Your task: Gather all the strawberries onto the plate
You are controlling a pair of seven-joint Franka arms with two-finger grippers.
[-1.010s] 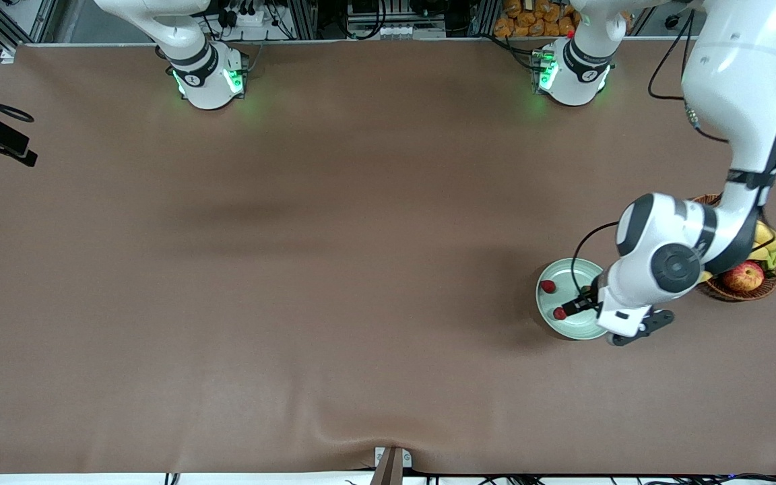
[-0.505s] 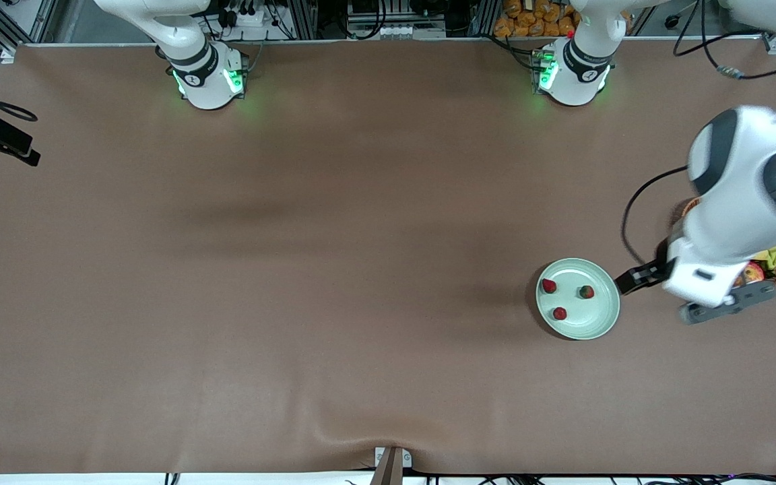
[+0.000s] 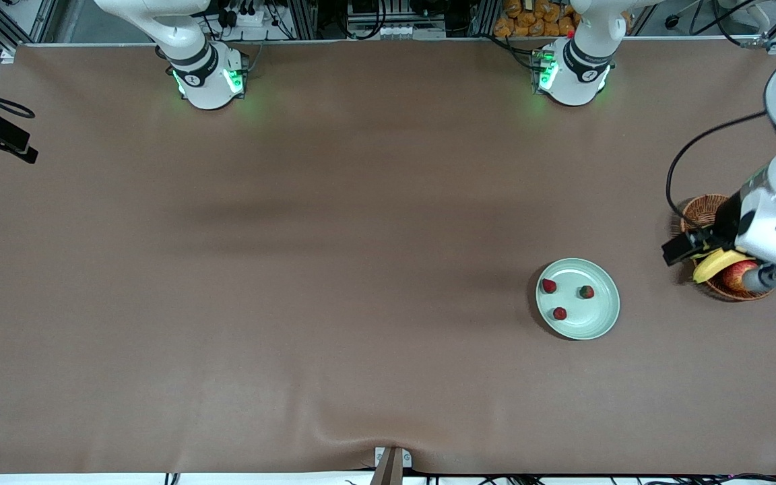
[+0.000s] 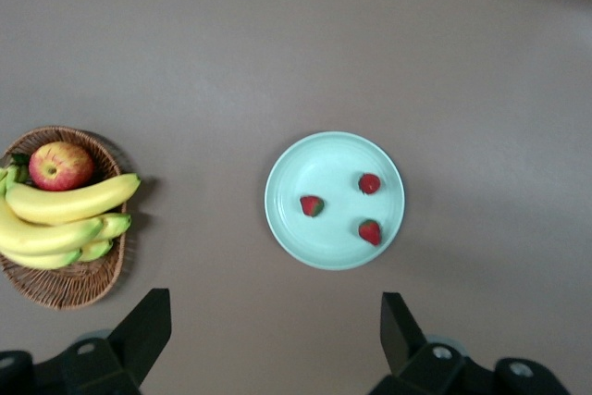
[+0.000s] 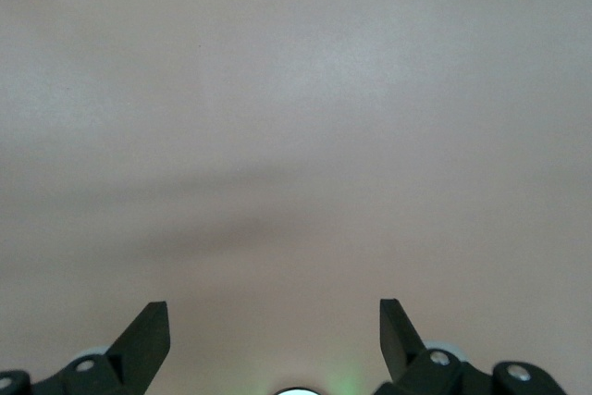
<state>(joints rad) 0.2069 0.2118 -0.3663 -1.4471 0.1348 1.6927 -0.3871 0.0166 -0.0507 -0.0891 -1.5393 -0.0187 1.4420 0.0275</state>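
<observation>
Three strawberries (image 3: 549, 285) (image 3: 586, 292) (image 3: 560, 313) lie apart from one another in the pale mint plate (image 3: 595, 315), toward the left arm's end of the table. In the left wrist view the plate (image 4: 324, 162) holds the same berries (image 4: 313, 205) (image 4: 369, 183) (image 4: 371, 231). My left gripper (image 3: 681, 248) hangs high over the basket's edge, open and holding nothing; its own view shows the left gripper (image 4: 275, 314) clear of the plate. In its wrist view my right gripper (image 5: 275, 316) is open and holds nothing, over bare table.
A wicker basket (image 3: 700, 205) with bananas (image 3: 715, 264) and an apple (image 3: 738, 273) stands beside the plate, closer to the left arm's end. The left wrist view shows the basket (image 4: 67, 286), apple (image 4: 61, 166) and bananas (image 4: 74, 201). A brown cloth covers the table.
My left arm has risen off the plate and swung toward the basket. The third strawberry, earlier under the gripper, now lies uncovered in the plate.
</observation>
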